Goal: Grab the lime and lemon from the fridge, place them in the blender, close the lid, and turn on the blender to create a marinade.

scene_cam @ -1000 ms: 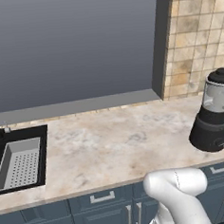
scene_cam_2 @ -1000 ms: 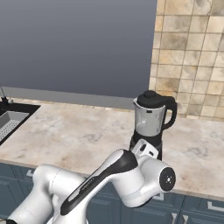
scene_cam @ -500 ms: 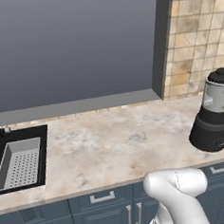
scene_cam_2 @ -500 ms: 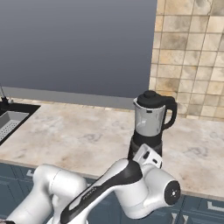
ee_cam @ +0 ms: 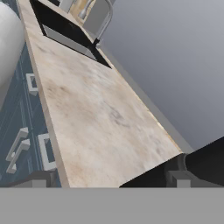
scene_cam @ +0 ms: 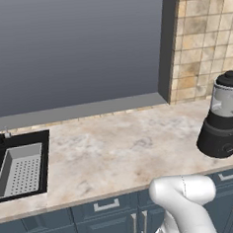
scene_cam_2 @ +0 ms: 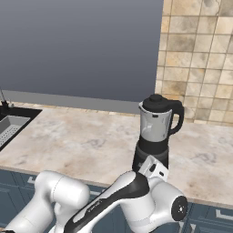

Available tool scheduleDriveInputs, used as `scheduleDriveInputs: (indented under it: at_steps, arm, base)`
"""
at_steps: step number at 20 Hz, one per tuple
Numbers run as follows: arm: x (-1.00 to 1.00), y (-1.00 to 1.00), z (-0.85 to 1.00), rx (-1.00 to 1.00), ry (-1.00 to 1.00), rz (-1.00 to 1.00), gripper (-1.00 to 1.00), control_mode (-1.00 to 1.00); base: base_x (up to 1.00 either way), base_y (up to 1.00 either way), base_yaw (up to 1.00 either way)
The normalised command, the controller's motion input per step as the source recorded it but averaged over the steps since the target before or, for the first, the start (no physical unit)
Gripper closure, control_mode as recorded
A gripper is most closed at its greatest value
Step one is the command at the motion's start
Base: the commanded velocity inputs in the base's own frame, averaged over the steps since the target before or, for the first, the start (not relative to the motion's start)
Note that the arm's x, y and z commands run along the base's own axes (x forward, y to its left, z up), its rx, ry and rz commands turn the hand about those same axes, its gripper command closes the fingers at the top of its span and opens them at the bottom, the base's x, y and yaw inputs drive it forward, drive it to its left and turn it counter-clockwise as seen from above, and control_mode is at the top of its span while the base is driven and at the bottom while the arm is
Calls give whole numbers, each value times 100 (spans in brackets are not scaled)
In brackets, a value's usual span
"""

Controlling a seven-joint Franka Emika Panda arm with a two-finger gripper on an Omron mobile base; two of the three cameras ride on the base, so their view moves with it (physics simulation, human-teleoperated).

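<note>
The pincer [ee_cam: 107, 178] was seen spread wide and empty, held low at the desk [scene_cam: 121, 152] edge, with the blender [scene_cam_2: 154, 136] standing upright just beyond and beside it, lid [scene_cam_2: 156, 98] seated on the jar, while no fruit was seen nearby.

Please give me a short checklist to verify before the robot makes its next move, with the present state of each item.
1. Gripper free to pick fruit: ok, the jaws stand open with nothing between them.
2. Blender upright on the counter: ok.
3. Lid off the jar, so fruit can go in: not ok, it sits on top.
4. Lime and lemon located: cannot tell.
5. Fridge within reach: cannot tell.
6. Sink stands apart from the blender: ok.
</note>
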Motion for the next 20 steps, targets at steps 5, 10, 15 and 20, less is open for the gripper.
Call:
scheduleDriveInputs:
  at_steps: [5,10,15,20]
  arm:
    - [5,-2,-1,0,0,0,-100,-100]
    - [7,-5,0,0,0,0,-100,-100]
    - [9,-6,0,0,0,0,-100,-100]
    - [14,-6,0,0,0,0,-100,-100]
  base:
    - [0,0,0]
    - [0,0,0]
    - [0,0,0]
    - [0,0,0]
